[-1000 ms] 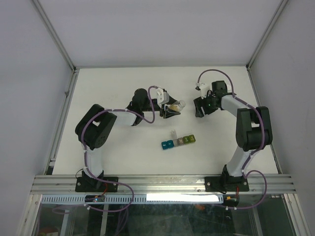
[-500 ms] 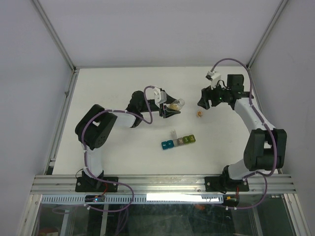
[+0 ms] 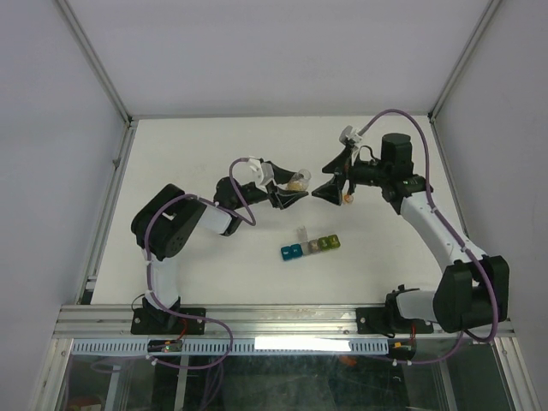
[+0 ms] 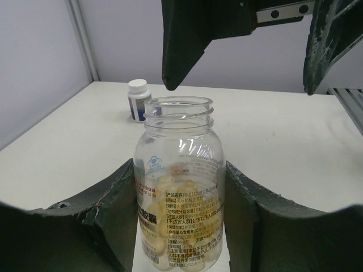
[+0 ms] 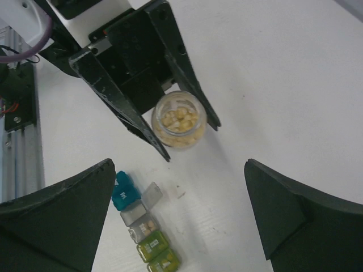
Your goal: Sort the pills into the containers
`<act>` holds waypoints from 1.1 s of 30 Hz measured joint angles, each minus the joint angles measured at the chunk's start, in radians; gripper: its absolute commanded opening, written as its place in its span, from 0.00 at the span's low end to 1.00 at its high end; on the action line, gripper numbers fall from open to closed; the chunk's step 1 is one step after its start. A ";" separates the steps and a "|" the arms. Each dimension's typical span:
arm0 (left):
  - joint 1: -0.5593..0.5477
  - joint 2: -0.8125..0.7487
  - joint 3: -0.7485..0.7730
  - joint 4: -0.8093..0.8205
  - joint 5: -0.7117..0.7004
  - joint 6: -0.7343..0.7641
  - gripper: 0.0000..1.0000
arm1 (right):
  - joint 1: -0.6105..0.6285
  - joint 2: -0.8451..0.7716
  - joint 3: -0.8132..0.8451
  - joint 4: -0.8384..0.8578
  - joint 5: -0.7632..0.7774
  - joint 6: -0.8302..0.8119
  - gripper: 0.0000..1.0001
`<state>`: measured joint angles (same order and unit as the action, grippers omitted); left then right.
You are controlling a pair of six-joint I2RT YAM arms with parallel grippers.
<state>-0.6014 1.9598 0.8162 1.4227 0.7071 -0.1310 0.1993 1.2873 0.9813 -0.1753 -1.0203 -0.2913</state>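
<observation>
Tan pills [image 5: 177, 118] in uncapped bottle [image 4: 178, 187] | left pincer [image 3: 294, 190] clamps it | right pincer [image 3: 333, 186] agape, empty | risk: descending off-centre, it clips bottle, pills spill.

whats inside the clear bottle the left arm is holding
Pale yellow pills fill the lower part of the open bottle, held in the left tool. From above only the top layer shows; the label hides part of the pile from the side, so no count.

Clear uncapped pill bottle [image 4: 180, 187]: label in fine black Chinese print with bracketed headings, mostly too small to read; larger characters 胶囊 at lower left; round blue logo above.
White-capped bottle [image 4: 138, 100]: blue label, illegible.
Blue-teal organiser cell [image 5: 125, 191]: white lid mark, illegible.
</observation>
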 measured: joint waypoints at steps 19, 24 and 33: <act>-0.034 0.032 0.000 0.012 -0.069 0.004 0.00 | 0.117 0.103 -0.001 0.148 0.206 0.212 0.83; -0.035 0.032 0.000 0.012 -0.078 0.008 0.00 | 0.138 0.135 -0.001 0.148 0.248 0.218 0.77; -0.035 0.034 0.000 0.009 -0.077 0.012 0.00 | 0.151 0.146 0.002 0.146 0.262 0.213 0.91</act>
<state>-0.6361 1.9934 0.8165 1.4319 0.6304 -0.1192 0.3500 1.4334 0.9829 -0.0292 -0.7582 -0.0780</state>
